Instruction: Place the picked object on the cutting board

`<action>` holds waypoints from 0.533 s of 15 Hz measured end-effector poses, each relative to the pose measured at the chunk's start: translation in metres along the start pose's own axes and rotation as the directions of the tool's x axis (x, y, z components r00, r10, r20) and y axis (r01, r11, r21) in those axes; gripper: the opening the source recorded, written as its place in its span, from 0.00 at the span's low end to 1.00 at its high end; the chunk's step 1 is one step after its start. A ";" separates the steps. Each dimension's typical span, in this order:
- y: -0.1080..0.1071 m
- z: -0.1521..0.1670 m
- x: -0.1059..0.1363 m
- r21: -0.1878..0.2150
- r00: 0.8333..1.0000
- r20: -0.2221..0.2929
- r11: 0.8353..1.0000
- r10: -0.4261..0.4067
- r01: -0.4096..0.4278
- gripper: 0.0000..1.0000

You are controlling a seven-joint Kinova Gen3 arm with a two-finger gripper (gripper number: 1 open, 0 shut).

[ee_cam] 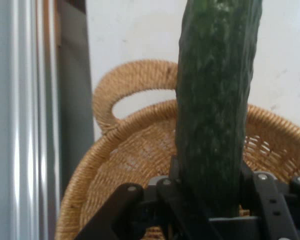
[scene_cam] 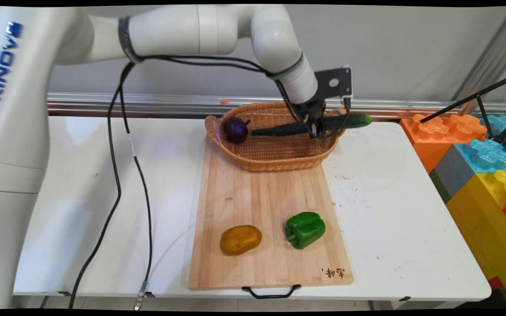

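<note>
We find the gripper (scene_cam: 317, 128) clamped on a cucumber (scene_cam: 310, 126), held roughly level over the wicker basket (scene_cam: 275, 158), its right end passing beyond the basket's rim. The wooden cutting board (scene_cam: 262, 197) lies just in front of the basket. A green pepper (scene_cam: 305, 229) and potato (scene_cam: 240, 239) sit on the board's near end. An eggplant (scene_cam: 235, 129) rests inside the basket's left end.
</note>
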 end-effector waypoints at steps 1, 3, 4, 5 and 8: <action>0.000 -0.011 0.005 0.016 1.000 -0.005 1.000 -0.014 0.014 0.00; 0.003 -0.036 0.015 0.043 0.999 -0.009 0.998 -0.048 0.048 0.00; 0.006 -0.050 0.021 0.053 0.998 -0.011 0.996 -0.068 0.069 0.00; 0.010 -0.061 0.027 0.056 0.996 -0.013 0.995 -0.087 0.087 0.00; 0.024 -0.087 0.038 0.047 0.991 -0.014 0.990 -0.133 0.134 0.00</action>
